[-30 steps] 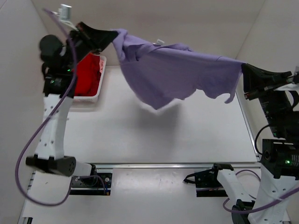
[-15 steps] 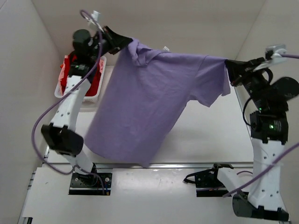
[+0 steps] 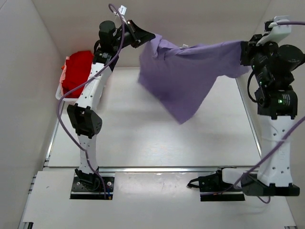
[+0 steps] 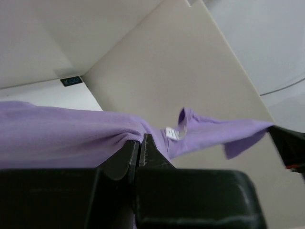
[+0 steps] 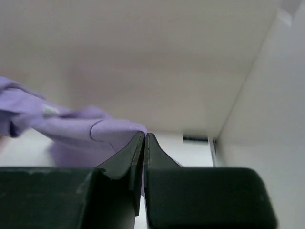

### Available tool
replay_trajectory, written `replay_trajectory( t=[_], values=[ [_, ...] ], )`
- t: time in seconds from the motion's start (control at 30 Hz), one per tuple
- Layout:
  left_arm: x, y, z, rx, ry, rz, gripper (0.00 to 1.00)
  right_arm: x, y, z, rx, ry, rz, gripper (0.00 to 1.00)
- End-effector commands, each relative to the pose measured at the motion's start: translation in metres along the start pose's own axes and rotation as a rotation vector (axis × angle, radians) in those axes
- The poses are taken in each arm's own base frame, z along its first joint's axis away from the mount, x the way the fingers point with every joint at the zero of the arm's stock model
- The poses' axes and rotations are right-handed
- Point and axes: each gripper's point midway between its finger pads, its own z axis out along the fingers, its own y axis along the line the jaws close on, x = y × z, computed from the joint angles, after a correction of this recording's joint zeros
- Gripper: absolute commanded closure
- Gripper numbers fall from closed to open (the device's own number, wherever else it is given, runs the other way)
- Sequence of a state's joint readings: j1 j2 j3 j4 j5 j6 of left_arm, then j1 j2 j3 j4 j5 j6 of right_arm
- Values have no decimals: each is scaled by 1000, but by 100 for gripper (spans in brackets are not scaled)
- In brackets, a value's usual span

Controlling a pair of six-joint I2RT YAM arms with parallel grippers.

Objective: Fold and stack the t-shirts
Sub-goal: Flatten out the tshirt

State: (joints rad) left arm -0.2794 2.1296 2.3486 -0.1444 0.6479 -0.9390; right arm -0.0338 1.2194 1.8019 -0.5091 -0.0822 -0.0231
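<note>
The lavender-purple t-shirt (image 3: 190, 71) hangs in the air, stretched between both grippers high over the far half of the table. My left gripper (image 3: 150, 36) is shut on its left corner; the cloth (image 4: 57, 138) bunches at the shut jaws in the left wrist view, a white label (image 4: 172, 133) beside them. My right gripper (image 3: 244, 51) is shut on its right corner, and the cloth (image 5: 86, 131) shows at the jaws in the right wrist view. The shirt's lower point swings free above the table. The red t-shirt (image 3: 76, 71) lies crumpled in the tray at far left.
A white plastic tray (image 3: 61, 93) holding the red shirt stands at the table's far left. The white table (image 3: 143, 143) spreads below the hanging shirt. White walls close in the back and both sides.
Both arms have come down with the purple shirt, the left moving toward the centre and the right toward the back wall. The shirt's hanging body has swung from the near left up toward the far centre.
</note>
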Motion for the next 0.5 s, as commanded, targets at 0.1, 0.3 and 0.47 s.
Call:
replay_trajectory(
  t=[0.1, 0.3, 0.47],
  values=[
    [-6, -50, -18, 83, -11, 104, 100, -26, 12, -25, 10, -81, -80, 100],
    [23, 89, -23, -247, 13, 1, 100, 79, 104, -22, -258, 144, -47, 100],
    [34, 188, -72, -399, 1, -160, 60, 180, 255, -69, -695, 393, -88, 100]
  ],
)
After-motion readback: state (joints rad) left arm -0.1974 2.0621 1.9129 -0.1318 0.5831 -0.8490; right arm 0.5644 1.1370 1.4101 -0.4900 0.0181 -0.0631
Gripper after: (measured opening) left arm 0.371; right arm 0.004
